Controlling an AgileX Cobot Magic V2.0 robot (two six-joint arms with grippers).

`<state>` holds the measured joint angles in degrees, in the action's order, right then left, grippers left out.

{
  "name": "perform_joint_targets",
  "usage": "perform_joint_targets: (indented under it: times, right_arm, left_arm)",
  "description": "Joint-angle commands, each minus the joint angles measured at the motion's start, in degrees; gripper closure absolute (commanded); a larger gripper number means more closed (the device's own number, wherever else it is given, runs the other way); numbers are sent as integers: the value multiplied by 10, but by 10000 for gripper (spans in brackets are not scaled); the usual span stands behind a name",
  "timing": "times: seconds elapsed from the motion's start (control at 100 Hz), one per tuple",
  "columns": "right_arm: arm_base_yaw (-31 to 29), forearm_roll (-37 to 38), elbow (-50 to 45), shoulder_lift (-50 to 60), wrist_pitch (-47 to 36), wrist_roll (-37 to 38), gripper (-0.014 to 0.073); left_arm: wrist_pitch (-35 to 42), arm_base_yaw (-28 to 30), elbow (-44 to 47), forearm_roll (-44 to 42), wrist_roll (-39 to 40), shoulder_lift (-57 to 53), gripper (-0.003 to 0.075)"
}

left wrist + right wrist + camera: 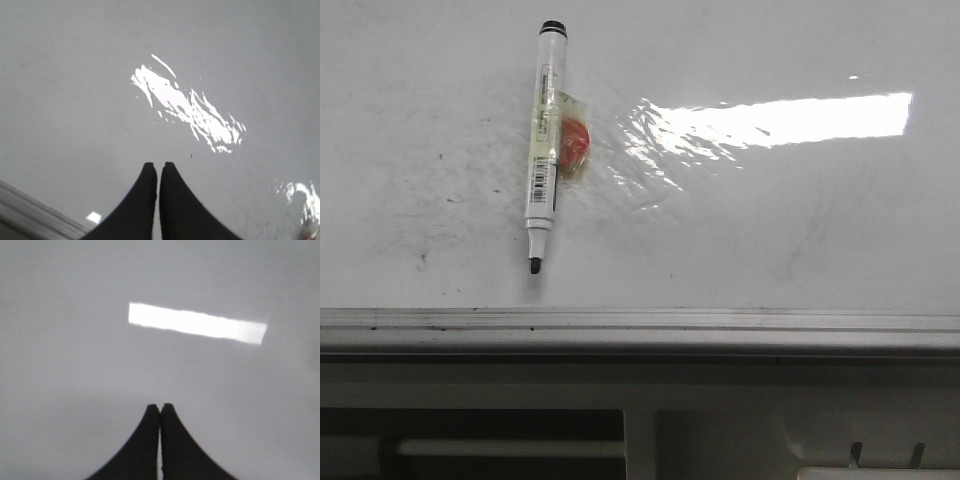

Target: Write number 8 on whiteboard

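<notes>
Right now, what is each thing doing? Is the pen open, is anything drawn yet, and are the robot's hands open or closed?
marker: lying flat on the board, uncapped, tip toward the near rail, nobody holding it.
whiteboard: no number 8 drawn yet, only faint smudges and glare.
left tool: shut, empty, over the board.
right tool: shut, empty, over the board.

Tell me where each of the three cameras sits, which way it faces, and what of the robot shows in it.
Front view: looks forward over the whiteboard, with a marker lying on it, tip toward the grey edge rail; no arm shows.
Left wrist view: sits on the left arm, facing the board; the left gripper shows, fingers closed and empty.
Right wrist view: sits on the right arm, facing bare board; the right gripper shows, closed and empty.
Shared: all three see the glossy white board with light glare; no 8 is visible.
</notes>
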<state>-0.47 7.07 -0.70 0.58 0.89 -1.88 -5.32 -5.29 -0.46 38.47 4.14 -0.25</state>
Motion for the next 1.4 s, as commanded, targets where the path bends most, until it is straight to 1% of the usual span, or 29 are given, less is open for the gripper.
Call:
perform_joint_targets:
  times: [0.0,0.05,0.08,0.15,0.2,0.24,0.3,0.39,0.44,0.5,0.56,0.59,0.63,0.68,0.7,0.73,0.78,0.82,0.86,0.88,0.95,1.01,1.18,1.39]
  right_arm:
    - [-3,-71,-6,10,-82,-1,657]
    - [-3,-118,-6,10,-85,-1,657]
    - [-3,-159,-3,10,-87,-1,657]
    - [-3,-239,7,10,-87,-1,657]
    - [-3,-262,23,10,-75,-1,657]
    - [-3,-262,44,8,-51,-1,657]
    - [-3,-252,80,-2,23,-5,657]
    - [-3,-185,146,-35,144,-6,657]
    - [-3,-148,179,-58,193,-6,657]
    - [-3,-118,216,-85,228,-6,656]
    - [-3,-113,245,-115,253,-6,652]
    - [-3,-113,263,-127,264,-6,640]
    - [-3,-113,279,-144,281,-6,607]
    - [-3,-114,301,-163,301,-6,550]
    - [-3,-114,309,-170,309,-6,517]
    - [-3,-115,322,-180,319,-6,468]
    - [-3,-117,336,-195,333,-6,361]
    - [-3,-118,344,-205,338,-6,298]
    - [-3,-119,350,-214,340,-6,235]
    - [-2,-119,353,-217,340,-6,204]
    - [5,-119,355,-221,328,-6,176]
    - [8,-122,355,-222,322,-6,176]
    - [10,-123,355,-222,324,-6,176]
    - [10,-123,355,-222,324,-6,176]
  left_arm:
    - [49,0,23,55,4,-15,741]
    - [45,0,23,81,4,-15,741]
    - [45,0,23,93,4,-15,741]
    - [29,-1,14,88,2,-15,741]
    - [5,-1,2,76,-4,-12,741]
    - [-21,-1,-12,50,-5,-6,741]
    - [-63,-1,-36,12,-12,7,741]
    - [-118,-1,-84,-20,-56,44,741]
    - [-143,-1,-111,-25,-87,71,741]
    - [-166,-1,-144,-26,-130,112,740]
    - [-190,-1,-171,-26,-163,154,735]
    - [-201,-1,-187,-26,-176,181,717]
    - [-219,-1,-203,-25,-193,208,679]
    - [-228,-12,-226,-21,-210,244,587]
    - [-228,-17,-231,-20,-213,252,562]
    - [-229,-26,-243,-18,-214,270,500]
    - [-233,-46,-259,-17,-216,296,425]
    - [-242,-60,-270,-17,-235,313,381]
    - [-249,-78,-282,-15,-253,334,367]
    - [-250,-90,-289,-14,-261,347,368]
    - [-245,-125,-301,-9,-262,377,368]
    - [-232,-150,-307,2,-262,403,369]
    - [-175,-253,-325,40,-262,477,369]
    - [-65,-363,-338,83,-262,552,369]
